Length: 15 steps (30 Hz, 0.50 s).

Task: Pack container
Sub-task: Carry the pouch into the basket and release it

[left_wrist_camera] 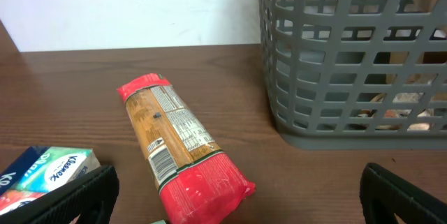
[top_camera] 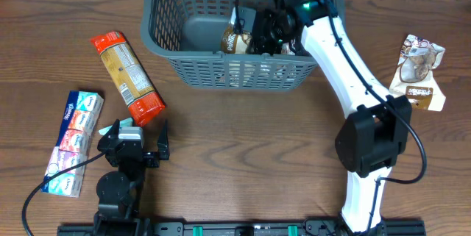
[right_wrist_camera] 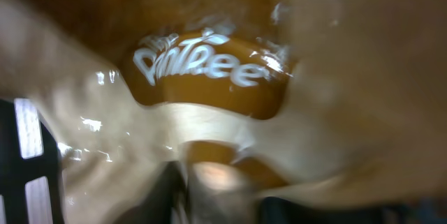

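- Jaws of the right gripper [top_camera: 263, 39] are lowered inside the container [top_camera: 221, 70], right at a brown-and-cream packet [right_wrist_camera: 209, 77]. The wrist view is filled by blurred wrapper, so it cannot be told how far they are parted or whether the packet is gripped.
- Jaws of the left gripper [top_camera: 140, 137] are spread fully wide and nothing is held. It is parked well above the table, near its front.
- Should the wrapper be pinched or caught on a finger, the packet could be dragged up and out when the right arm is raised.
- The container is placed at the far edge of the table, with the right arm reaching over its near rim. It could be shoved or tipped if the lattice wall is struck on the way out.
- The packet appears propped against the wall. Floor room could be lost for the red-ended packet [top_camera: 126, 78], the tissue pack [top_camera: 73, 142] and the second cream packet [top_camera: 421, 70].
- The red-ended packet is long and lies slantwise. If gripped near one end, it could swing and catch the rim.
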Motion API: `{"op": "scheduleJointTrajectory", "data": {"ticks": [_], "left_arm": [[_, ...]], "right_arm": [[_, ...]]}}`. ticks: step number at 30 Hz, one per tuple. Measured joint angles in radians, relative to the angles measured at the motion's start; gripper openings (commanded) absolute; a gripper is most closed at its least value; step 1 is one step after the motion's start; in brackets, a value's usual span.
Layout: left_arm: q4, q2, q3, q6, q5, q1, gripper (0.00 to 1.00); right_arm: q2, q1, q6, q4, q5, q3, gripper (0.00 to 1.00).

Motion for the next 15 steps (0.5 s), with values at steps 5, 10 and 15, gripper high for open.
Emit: {"op": "scheduleJointTrajectory", "data": {"ticks": [5, 10, 15], "left_arm": [[0.000, 0.000, 0.000, 0.000, 0.000, 0.000, 0.99], [0.000, 0.000, 0.000, 0.000, 0.000, 0.000, 0.99], [0.000, 0.000, 0.000, 0.000, 0.000, 0.000, 0.99]], "right_arm": [[0.008, 0.000, 0.016, -0.007, -0.001, 0.001, 0.39], [-0.013, -0.008, 0.056, -0.013, -0.002, 0.083, 0.52], [-0.107, -0.078, 0.170, -0.003, 0.000, 0.294, 0.60]]}}
